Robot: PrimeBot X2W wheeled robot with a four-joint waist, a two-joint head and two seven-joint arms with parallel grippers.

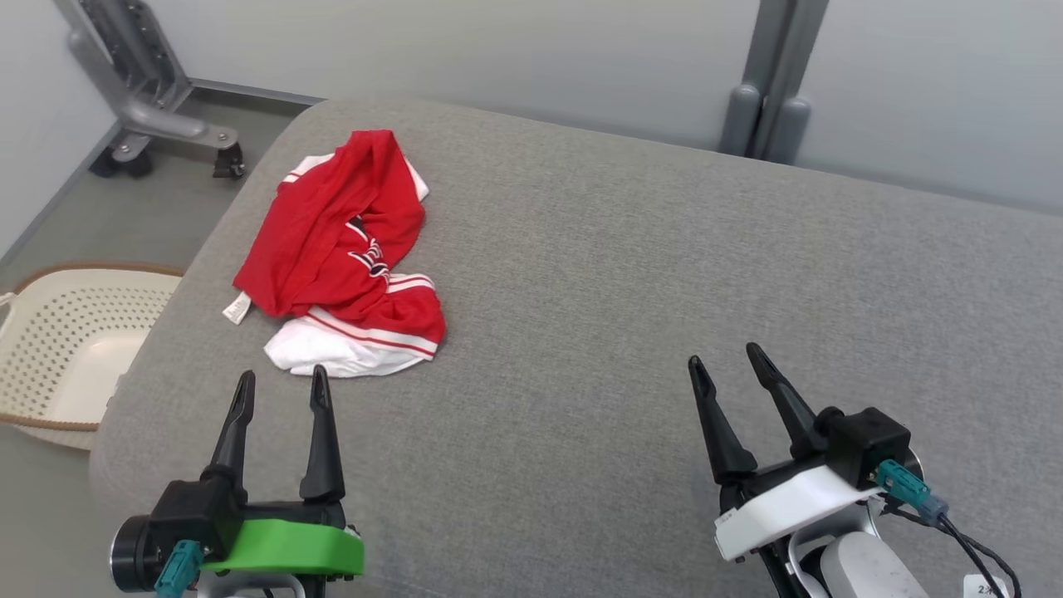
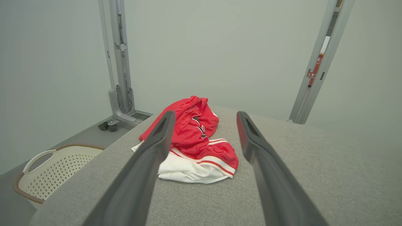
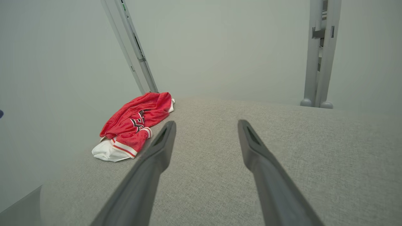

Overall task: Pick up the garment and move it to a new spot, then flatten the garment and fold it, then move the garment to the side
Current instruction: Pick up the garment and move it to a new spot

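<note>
A crumpled red-and-white cloth garment (image 1: 340, 241) is shown as a thin, soft knit with a faint sheen, a small white fabric label (image 1: 237, 309) sewn at its edge; the broad grey padded surface (image 1: 623, 291) under it is covered in coarse, matt woven cloth; the cream perforated basket (image 1: 66, 349) is moulded in smooth plastic, its rim trimmed with a brown braided band; the grey upright frame posts (image 1: 768, 83) are finished in matt painted metal; the long fingers of the left gripper (image 1: 282, 374) and the right gripper (image 1: 723, 355) are seen in matt black plastic, carried on a smooth green plastic bracket (image 1: 291, 548) and a smooth white plastic bracket (image 1: 789, 502).
</note>
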